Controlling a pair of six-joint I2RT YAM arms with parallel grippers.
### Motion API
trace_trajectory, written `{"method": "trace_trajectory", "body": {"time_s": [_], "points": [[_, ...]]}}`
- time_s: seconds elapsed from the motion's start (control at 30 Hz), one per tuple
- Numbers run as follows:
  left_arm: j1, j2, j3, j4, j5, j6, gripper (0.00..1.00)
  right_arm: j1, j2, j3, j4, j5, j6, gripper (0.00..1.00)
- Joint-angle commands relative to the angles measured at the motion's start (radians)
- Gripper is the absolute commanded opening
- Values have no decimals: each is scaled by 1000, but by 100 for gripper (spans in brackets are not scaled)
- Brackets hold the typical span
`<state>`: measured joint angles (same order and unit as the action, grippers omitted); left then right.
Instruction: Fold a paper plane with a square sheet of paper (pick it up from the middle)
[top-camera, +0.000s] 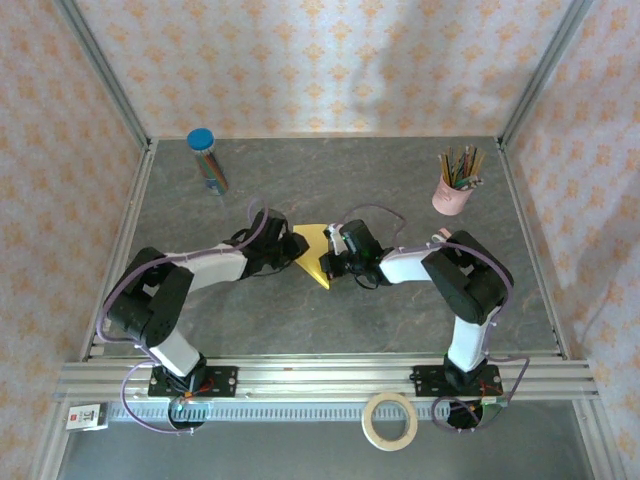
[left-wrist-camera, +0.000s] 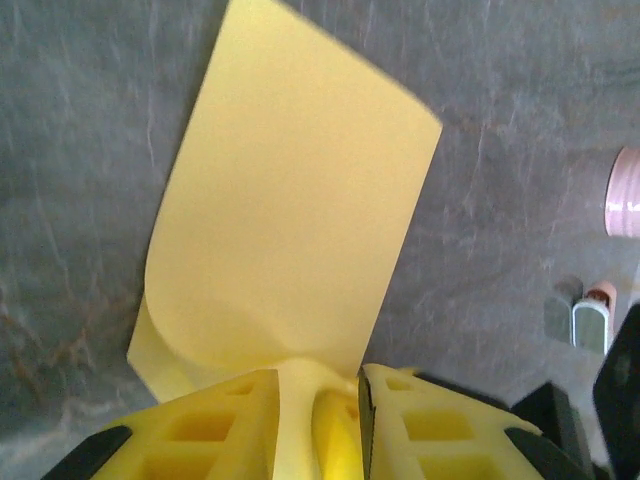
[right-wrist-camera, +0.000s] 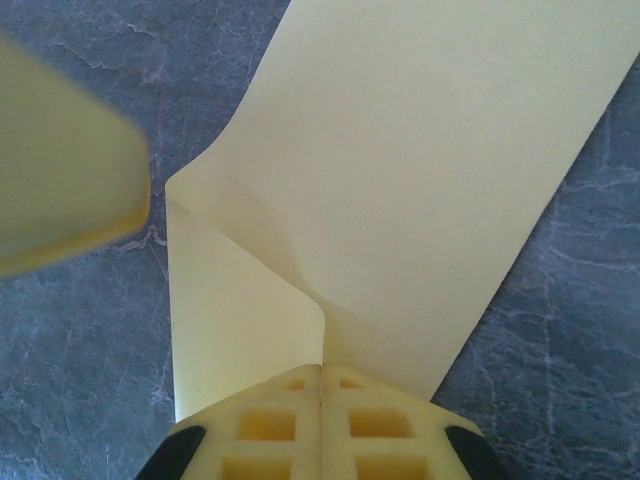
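Observation:
The square sheet of paper (top-camera: 315, 255) is yellow and lies mid-table between both grippers, bent up along a fold. My left gripper (top-camera: 297, 243) meets it from the left. In the left wrist view the left gripper (left-wrist-camera: 318, 375) has its jaws parted, and a loose bulge of the sheet (left-wrist-camera: 290, 220) stands in the gap. My right gripper (top-camera: 333, 262) comes from the right. In the right wrist view the right gripper (right-wrist-camera: 321, 370) is pressed shut on the sheet (right-wrist-camera: 420, 200) where a flap curls over. A blurred yellow left finger (right-wrist-camera: 60, 190) hangs at the left.
A blue-capped tube of coloured pens (top-camera: 207, 160) stands at the back left. A pink cup of pencils (top-camera: 455, 185) stands at the back right, also seen as the pink cup (left-wrist-camera: 625, 190). A tape roll (top-camera: 390, 420) lies by the near rail. Patterned walls close three sides.

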<state>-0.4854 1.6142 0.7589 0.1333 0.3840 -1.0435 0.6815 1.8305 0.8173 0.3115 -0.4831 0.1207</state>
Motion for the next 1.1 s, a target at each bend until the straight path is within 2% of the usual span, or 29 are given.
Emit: {"method": "trace_trajectory", "body": {"time_s": [0.0,0.37,1.07], "points": [[-16,-43,-35,88,2,-79,26,-7,32,8,-74,10,11,0],[-41,8,-76,187,41,-133,19,-7,38,11,-78,10,11,0],[-44,68,-46,145,38,-112,16,-7,54,21,-97,18,8,0]]}}
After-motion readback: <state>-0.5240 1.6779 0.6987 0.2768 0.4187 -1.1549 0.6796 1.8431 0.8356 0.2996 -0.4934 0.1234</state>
